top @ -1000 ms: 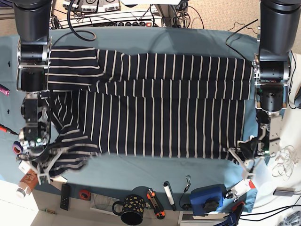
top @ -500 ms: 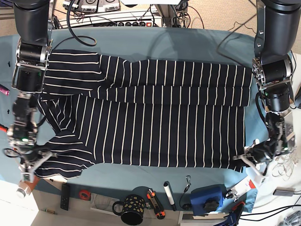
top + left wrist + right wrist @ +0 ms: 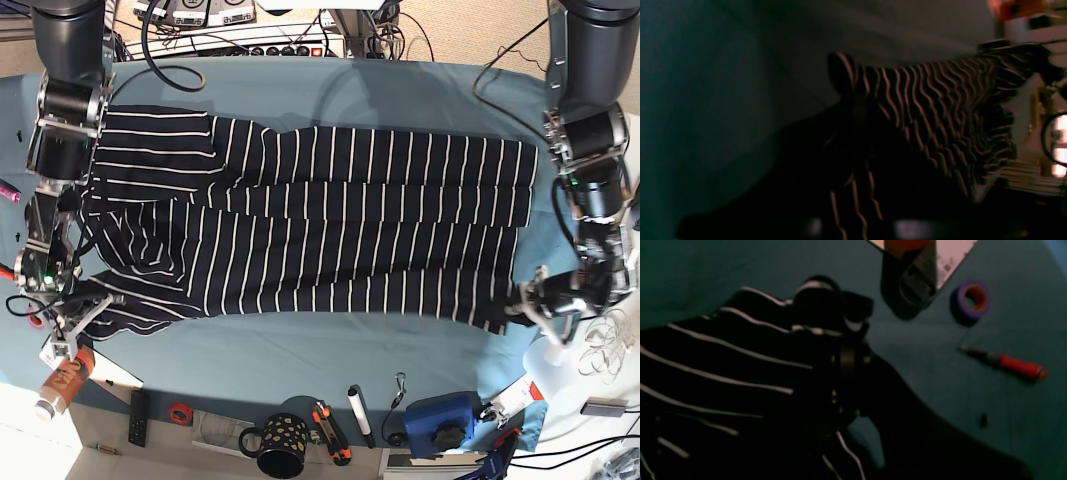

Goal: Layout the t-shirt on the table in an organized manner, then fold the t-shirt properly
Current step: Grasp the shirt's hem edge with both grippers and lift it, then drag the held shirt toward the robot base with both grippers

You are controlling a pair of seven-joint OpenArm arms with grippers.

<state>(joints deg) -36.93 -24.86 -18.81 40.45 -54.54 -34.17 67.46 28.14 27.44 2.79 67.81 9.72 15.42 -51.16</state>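
One t-shirt point(image 3: 320, 225) lies spread across the teal table point(image 3: 330, 90), its far part folded over itself. Two grippers are clamped on its near edge: the right gripper point(image 3: 72, 318) pinches the sleeve end, the left gripper point(image 3: 528, 303) the hem corner. Beside the sleeve lie one purple tape roll point(image 3: 970, 301) and one red-handled screwdriver point(image 3: 1007, 362).
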